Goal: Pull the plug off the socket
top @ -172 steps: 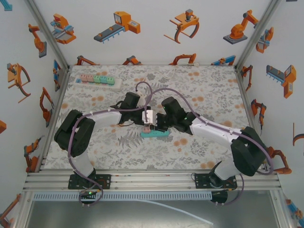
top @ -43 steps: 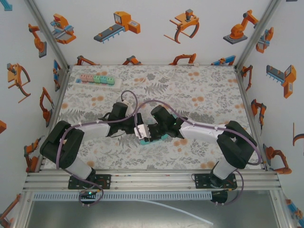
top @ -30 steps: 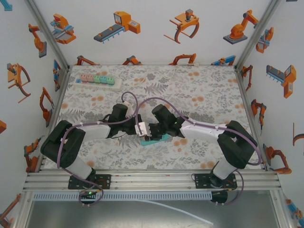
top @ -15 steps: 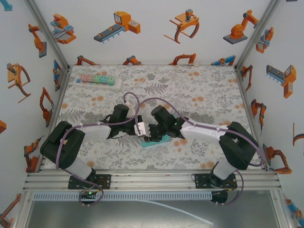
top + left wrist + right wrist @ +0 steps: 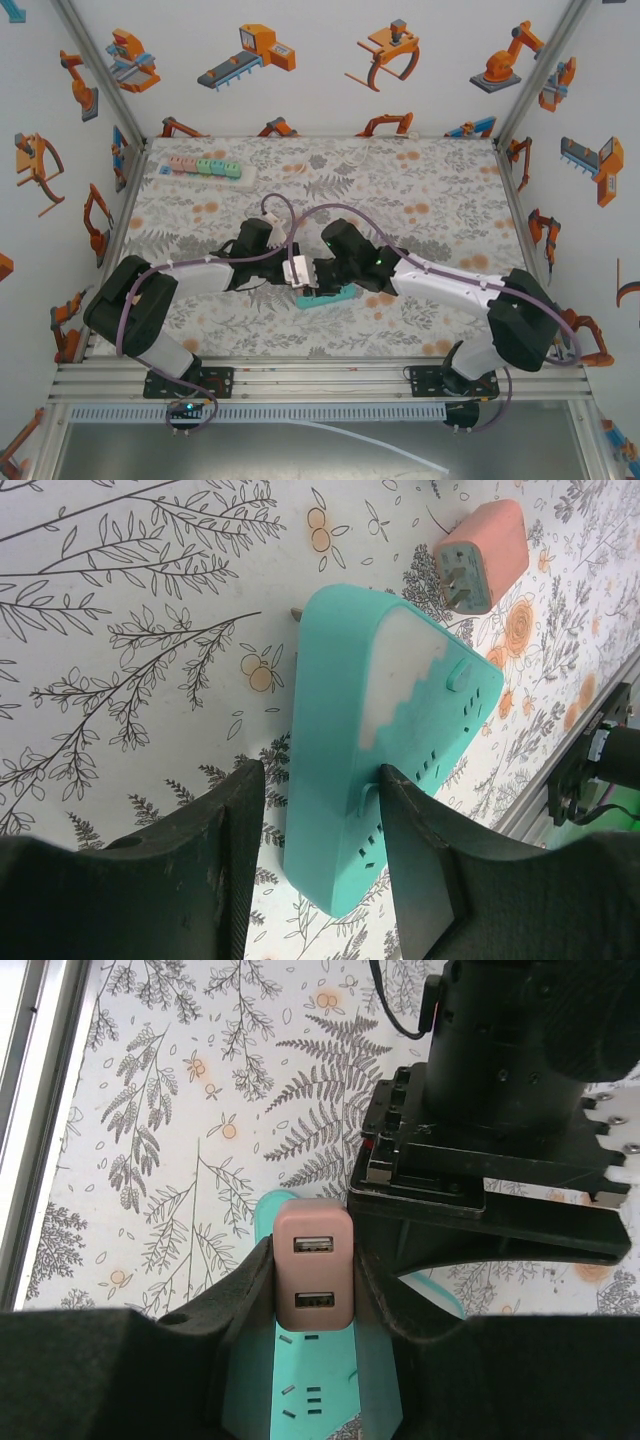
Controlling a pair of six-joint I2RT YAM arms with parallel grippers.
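1. Right end effector (image 5: 312, 1244) is clamped tight on the plug (image 5: 313, 1278), USB face up at its camera, with the socket (image 5: 310, 1388) just underneath
2. Left end effector (image 5: 320, 780) sits narrow astride the socket; whether it truly pinches, I cannot tell
3. My call: pin the socket to the desk (image 5: 120, 600), then move the freed plug clear
4. The left wrist view adds a pink block (image 5: 482, 552), prongs showing, lying beyond the socket's far end; the right wrist view gives the plug grip instead

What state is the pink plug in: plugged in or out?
Out: the pink plug shows bare prongs, apart from the teal socket strip.
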